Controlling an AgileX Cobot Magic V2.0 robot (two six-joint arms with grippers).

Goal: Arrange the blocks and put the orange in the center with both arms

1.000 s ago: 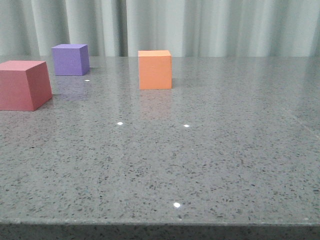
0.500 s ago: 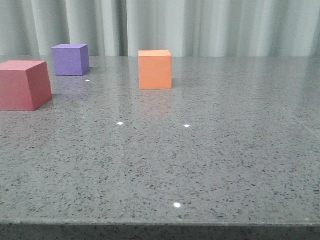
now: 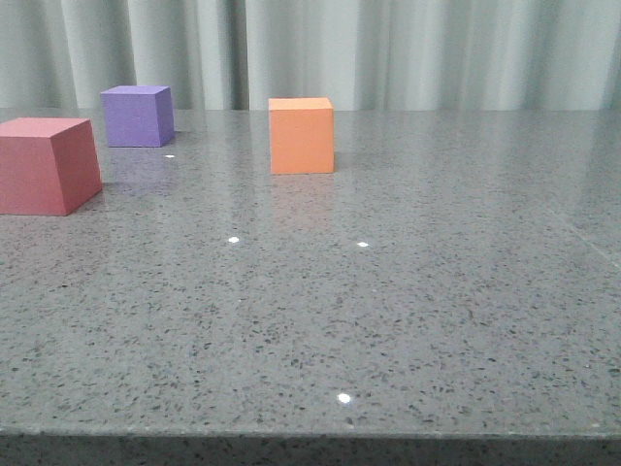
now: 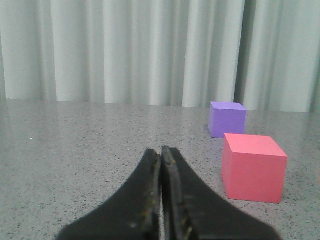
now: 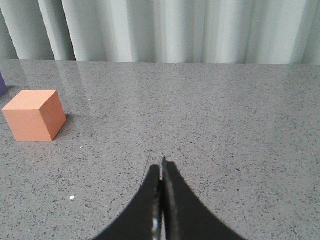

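Oddly, both end effectors sit closed, empty; purple cube mostly cropped only in right wrist view

My left gripper and right gripper are matte black, with curved, claw-like jaws tapering to points.

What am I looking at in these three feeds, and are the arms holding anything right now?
It is a two-armed robot at a grey speckled table. The front view looks forward over the table: a pinkish-red cube at near left, a purple cube behind it, an orange cube near the middle. No arm shows there. The other two views come from cameras on the wrists. The left gripper faces the pinkish-red and purple cubes; the right gripper sees the orange one. Both are shut and hold nothing.
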